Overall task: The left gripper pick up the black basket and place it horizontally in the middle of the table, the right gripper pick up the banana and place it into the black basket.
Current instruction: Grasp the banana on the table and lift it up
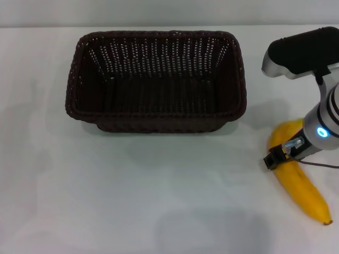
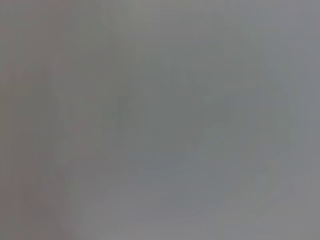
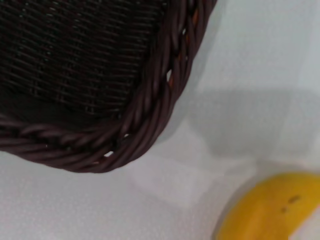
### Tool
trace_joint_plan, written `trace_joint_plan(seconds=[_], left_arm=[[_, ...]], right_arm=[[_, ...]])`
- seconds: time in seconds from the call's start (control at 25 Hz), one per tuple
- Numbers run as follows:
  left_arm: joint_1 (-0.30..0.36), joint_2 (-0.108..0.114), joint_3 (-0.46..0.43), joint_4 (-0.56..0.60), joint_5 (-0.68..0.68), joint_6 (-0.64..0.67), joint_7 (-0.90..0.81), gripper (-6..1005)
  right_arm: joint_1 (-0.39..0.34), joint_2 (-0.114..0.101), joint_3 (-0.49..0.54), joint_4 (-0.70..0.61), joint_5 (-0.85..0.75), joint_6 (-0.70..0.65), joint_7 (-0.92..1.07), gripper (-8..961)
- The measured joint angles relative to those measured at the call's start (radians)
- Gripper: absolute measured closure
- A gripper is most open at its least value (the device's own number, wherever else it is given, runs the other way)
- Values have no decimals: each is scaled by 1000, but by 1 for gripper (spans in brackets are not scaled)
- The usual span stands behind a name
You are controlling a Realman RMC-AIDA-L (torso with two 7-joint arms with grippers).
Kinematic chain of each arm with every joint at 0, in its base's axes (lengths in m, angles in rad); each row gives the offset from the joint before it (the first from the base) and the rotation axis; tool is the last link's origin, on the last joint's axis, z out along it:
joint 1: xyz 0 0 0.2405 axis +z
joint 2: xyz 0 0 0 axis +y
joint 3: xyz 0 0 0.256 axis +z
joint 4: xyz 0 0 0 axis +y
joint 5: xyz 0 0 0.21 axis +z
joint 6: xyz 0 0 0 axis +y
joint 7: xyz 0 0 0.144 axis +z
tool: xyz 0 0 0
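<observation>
The black basket (image 1: 159, 114) sits level and empty in the middle of the white table (image 1: 106, 185), its long side running left to right. The banana (image 1: 303, 191) lies on the table at the right, clear of the basket. My right gripper (image 1: 276, 157) is low over the banana's upper part, at its left edge. The right wrist view shows a corner of the basket's braided rim (image 3: 150, 115) and part of the banana (image 3: 270, 210) close by. My left gripper is out of view; the left wrist view is only blank grey.
The right arm's silver and black segments (image 1: 302, 53) hang over the table's right side, above the banana. The table's back edge runs just behind the basket.
</observation>
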Motion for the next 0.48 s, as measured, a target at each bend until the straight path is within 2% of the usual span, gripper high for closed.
trace_joint_plan(seconds=[0.16,0.48], left_arm=[[2,0,0,0,0,0,4,123],[-2,0,0,1,-14,0,21,123]], right_arm=[[0,-1,4,6,0,-5,-2,394],[0,-9,23,1,-13,8,-28,469]])
